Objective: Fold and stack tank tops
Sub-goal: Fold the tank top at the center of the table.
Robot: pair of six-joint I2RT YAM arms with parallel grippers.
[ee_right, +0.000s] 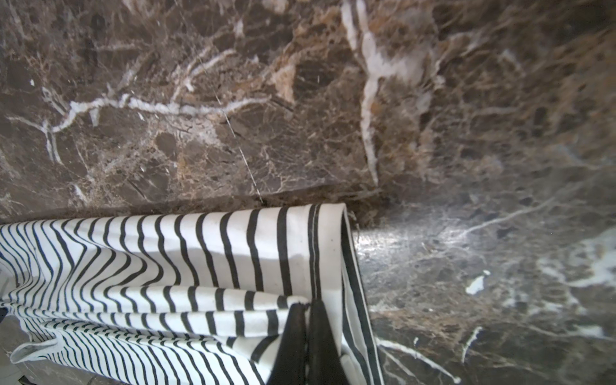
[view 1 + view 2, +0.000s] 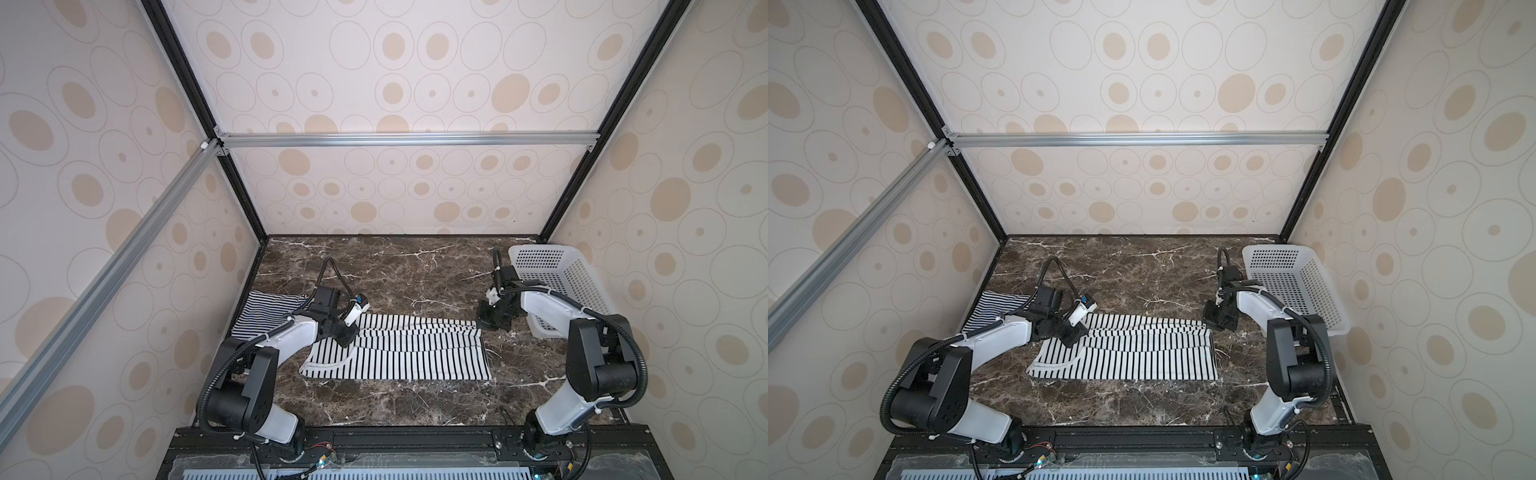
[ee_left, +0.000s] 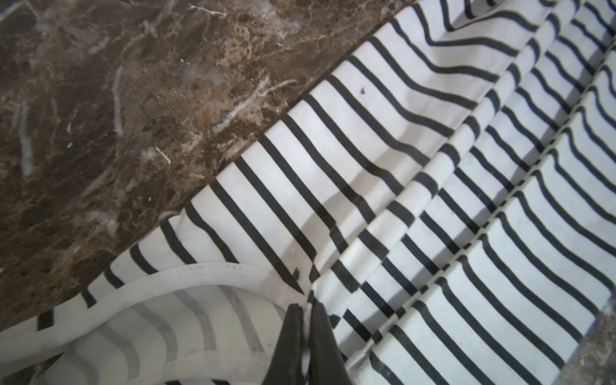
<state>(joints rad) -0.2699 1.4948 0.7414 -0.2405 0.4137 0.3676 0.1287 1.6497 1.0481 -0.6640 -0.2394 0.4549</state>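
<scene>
Wide-striped tank top (image 2: pixel 399 357) lies mid-surface, a soft white knit w/ black stripes. Its near half is flat and roughly rectangular. The far long edge is bunched into ridges running btwn the two arms. The curved white trim (image 3: pixel 216 271) is a smooth band, and the paler inside of the cloth shows under it.

Left jaws: in the left wrist view the black fingers (image 3: pixel 293 336) stand nearly together, pinching a sliver of that top right by the trim. Left arm (image 2: pixel 291 336) reaches over the top's left end.

Right jaws: fingers (image 1: pixel 293 336) are pressed closed on the top's other end, next to the plain white hem (image 1: pixel 330 250), which curls up off the stone. Right arm (image 2: pixel 544 307) sits at the top's far right corner.

Fine-striped tank top (image 2: pixel 266 311), dense navy/white, lies by the left wall, partly hidden behind the left arm. It looks folded, but I can't tell how neatly.

The surface (image 2: pixel 415 270) is glossy dark-brown marble w/ white veins. A white perforated plastic basket (image 2: pixel 582 286) stands at the far right corner, well apart from both tops.

The room is a booth w/ walls (image 2: pixel 415 83) papered cream w/ tan ovals & thin rings, black frame posts and an aluminium crossbar (image 2: pixel 415 139).
</scene>
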